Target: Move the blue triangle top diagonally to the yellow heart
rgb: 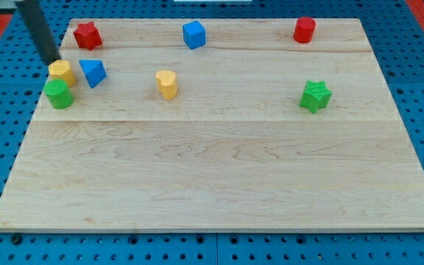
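Observation:
The blue triangle (93,72) lies on the wooden board near the view's upper left. The yellow heart (167,84) lies to its right, a little lower, with a clear gap between them. My dark rod comes down from the view's top left, and my tip (52,60) rests at the board's left edge, just above a yellow block (62,72) and to the left of the blue triangle, apart from it.
A green round block (59,93) touches the yellow block from below. A red star (87,34), a blue cube (194,34) and a red cylinder (304,29) line the top. A green star (315,96) sits at the right. The board (219,177) rests on a blue pegboard.

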